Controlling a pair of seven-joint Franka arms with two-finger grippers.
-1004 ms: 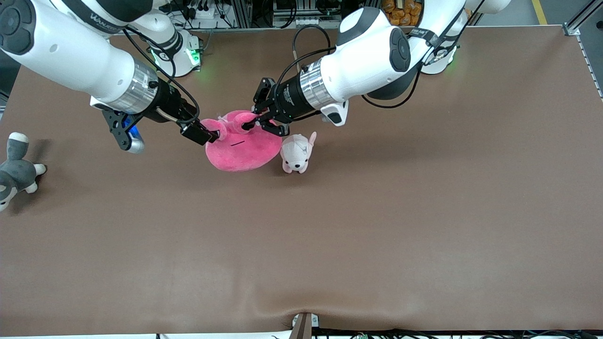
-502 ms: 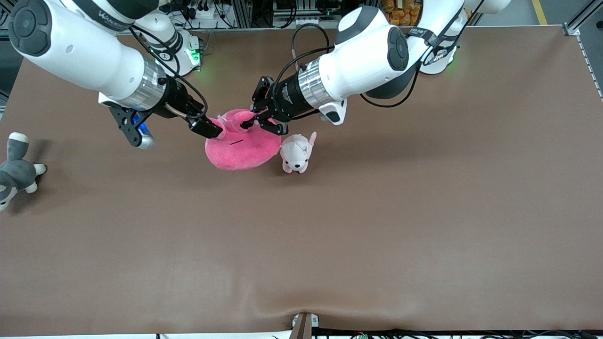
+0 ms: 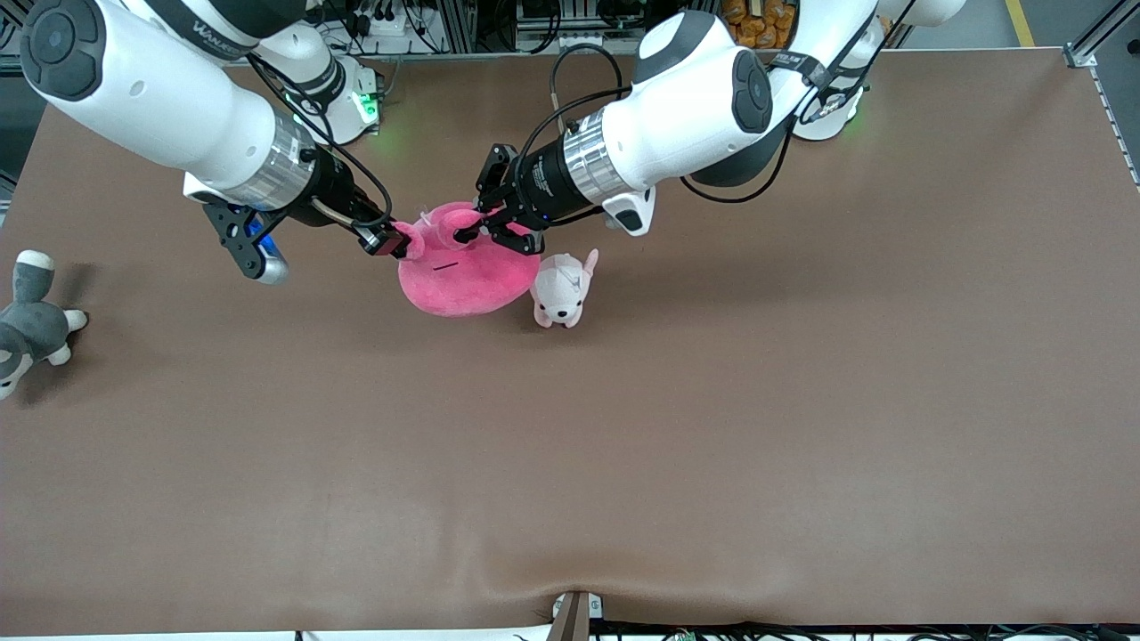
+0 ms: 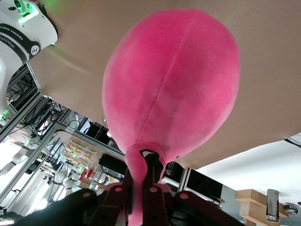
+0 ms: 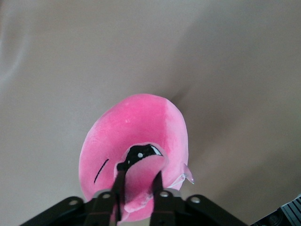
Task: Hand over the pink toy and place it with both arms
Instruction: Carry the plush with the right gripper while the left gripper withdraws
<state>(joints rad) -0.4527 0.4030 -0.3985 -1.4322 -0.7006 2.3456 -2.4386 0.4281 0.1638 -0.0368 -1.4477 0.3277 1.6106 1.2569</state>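
Now, pink toy [image 3: 463,276]: it is held up between both arms over the table [image 3: 712,401], beside the puppy plush [image 3: 559,289].
Left tool [image 3: 476,227]: it is clenched on one bulging eye of the toy; in the left wrist view [image 4: 143,188] a pinched nub of plush is seen between the fingers.
Right tool [image 3: 392,242]: it is closing on the toy's second eye stalk; in the right wrist view [image 5: 138,181] the fingers are still apart on either side of pink fabric.
Step in hand: the handover is judged to be midway, with the right grip still closing.
Doing it well: one grip should be confirmed firm before the other is released, and the release should be made slowly so the toy is not dragged into the puppy plush.
Farther out: a grey-and-white plush [image 3: 31,320] is lying at the right arm's end of the table.
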